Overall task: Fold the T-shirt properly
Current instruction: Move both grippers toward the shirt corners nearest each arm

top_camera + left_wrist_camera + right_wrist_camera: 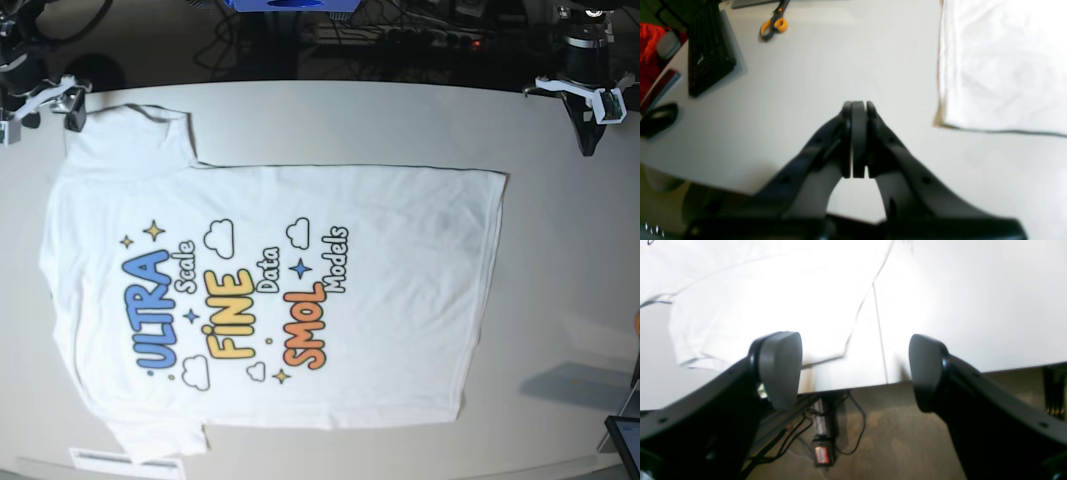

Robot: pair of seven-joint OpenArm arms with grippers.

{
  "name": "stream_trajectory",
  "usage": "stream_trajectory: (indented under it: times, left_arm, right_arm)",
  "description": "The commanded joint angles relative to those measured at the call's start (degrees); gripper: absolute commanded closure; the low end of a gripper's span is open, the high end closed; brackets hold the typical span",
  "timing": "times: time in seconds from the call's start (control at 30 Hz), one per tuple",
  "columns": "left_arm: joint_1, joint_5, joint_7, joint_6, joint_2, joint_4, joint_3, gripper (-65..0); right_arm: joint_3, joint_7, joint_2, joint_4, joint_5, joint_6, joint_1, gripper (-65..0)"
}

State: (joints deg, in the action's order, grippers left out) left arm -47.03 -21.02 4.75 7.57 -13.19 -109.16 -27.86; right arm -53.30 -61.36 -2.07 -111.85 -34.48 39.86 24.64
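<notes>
Right gripper (855,371) stands wide apart, pads empty, nothing between them — and it hangs over the table's edge, floor and cables showing below the jaws. Just beyond its left-hand pad lies the T-shirt (773,303), a sleeve hem and its dark seam line running closest; past that, bright white cloth spreads away across the table (973,306).

From the base view the shirt sits flat, print side up: blue "ULTRA", yellow "FINE", orange "SMOL" all readable, collar end toward the right gripper, bottom hem far off toward the other arm. No fold made yet, by the look of it.

Over there the left gripper (858,140) is pressed together on nothing, hovering over bare table, the shirt's hem corner (942,123) off to its side and ahead. Farther out — orange-handled scissors (774,25), a black keyboard (708,50) and a black mouse (658,118).

The step in hand looks like the first grasp. To do it well, I'd say the open claw should come down square on the sleeve edge, catching both layers, not just the top skin of fabric, and the left one must open before it reaches the hem, so the two lift evenly and the print doesn't skew.
</notes>
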Motion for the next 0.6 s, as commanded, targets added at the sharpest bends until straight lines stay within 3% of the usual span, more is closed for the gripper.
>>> stream_trajectory:
  times: [0.0,0.37,0.57]
  left_arm:
    - [-0.58,-0.13,-1.46,-0.5,-0.57,-0.07,-0.58,0.0]
    - [0.92,-0.13,-1.55,-0.5,-0.57,1.52,-0.58,0.0]
    - [1.0,-0.04,-1.55,-0.41,-0.57,1.43,-0.58,0.0]
  right_arm:
    - [-0.37,-0.04,0.53,-0.72,-2.31,0.14,-0.51,-47.9]
    - [-0.46,-7.16,0.09,5.17,-4.33,0.14,-4.47,-47.9]
    - [-0.46,-8.75,0.61,10.36,-14.53,0.14,-4.38,-47.6]
